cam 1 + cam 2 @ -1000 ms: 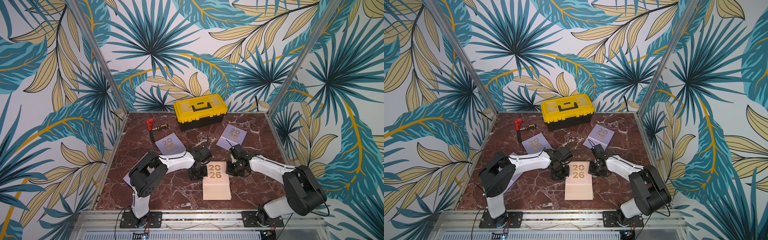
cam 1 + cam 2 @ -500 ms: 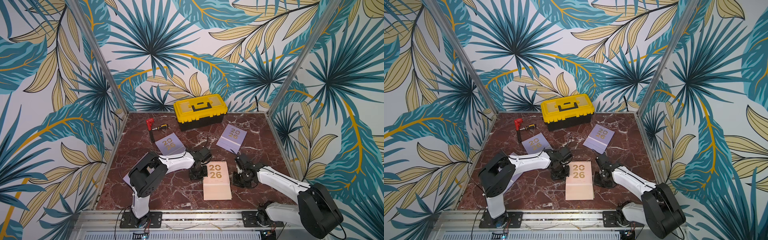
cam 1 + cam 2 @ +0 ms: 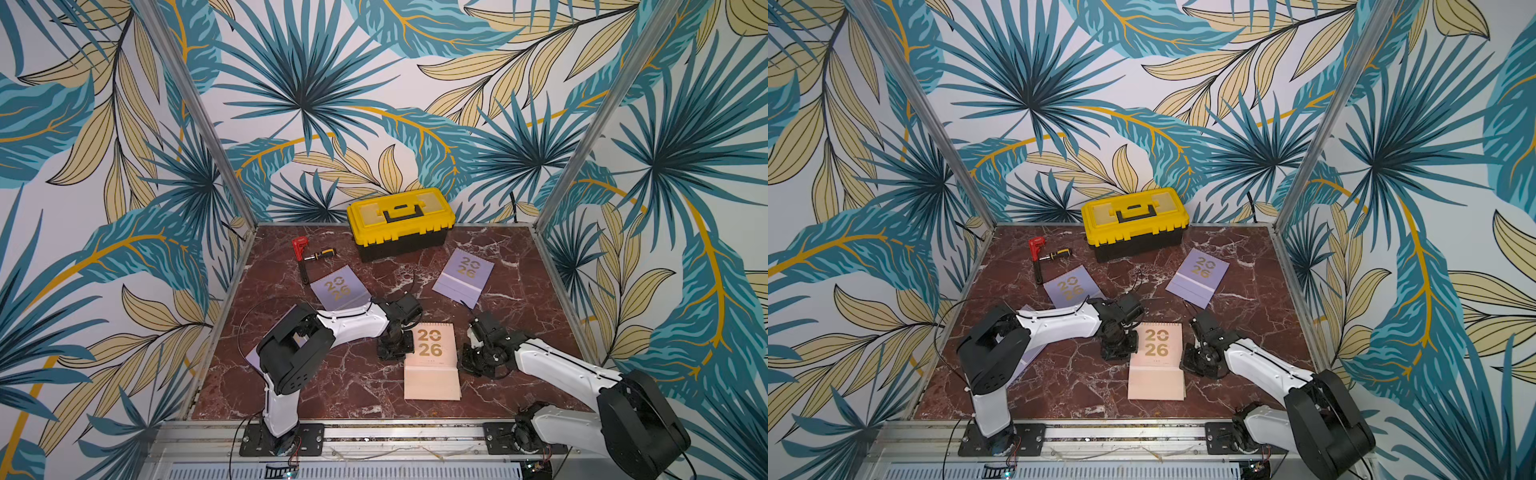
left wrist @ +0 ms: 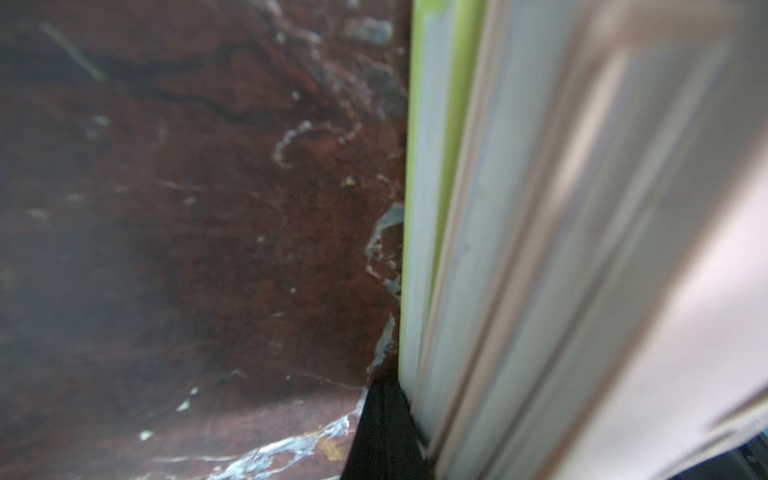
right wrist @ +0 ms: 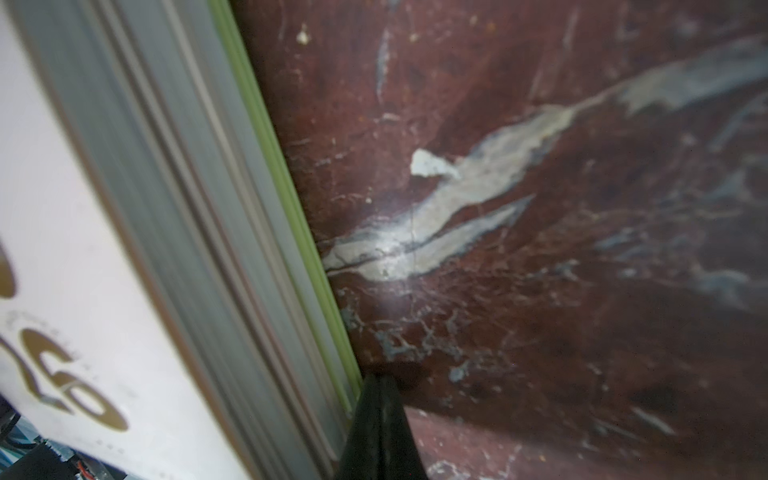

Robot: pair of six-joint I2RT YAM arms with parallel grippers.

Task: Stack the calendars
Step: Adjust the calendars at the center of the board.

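Marble tabletop (image 3: 340,386): left tool (image 3: 395,354), right tool (image 3: 468,366) (both closed) flank calendar stack (image 3: 432,374) edges.

Palm-leaf wallpaper walls (image 3: 374,83), red marble tabletop (image 3: 332,386), 2 alu corner posts (image 3: 199,112)

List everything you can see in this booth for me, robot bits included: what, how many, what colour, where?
Stack of flat spiral-bound paper calendars: one; peach-pink cover with gold "2026" on top, lime green calendar at the bottom, layers between unclear; front centre.
Loose lavender calendars: three; back right, left of centre, and one partly hidden under the left arm.
Plastic toolbox: one; yellow lid, black base; back centre.
Red hand tool: one; back left.
Screwdriver: one; black-and-yellow handle; beside the red tool.
Marble-look tabletop: one; dark red, white veins.
Robot arms: two; white and black; front corners.
Left gripper, right gripper: black; both shut, tips low on opposite sides of the stack.
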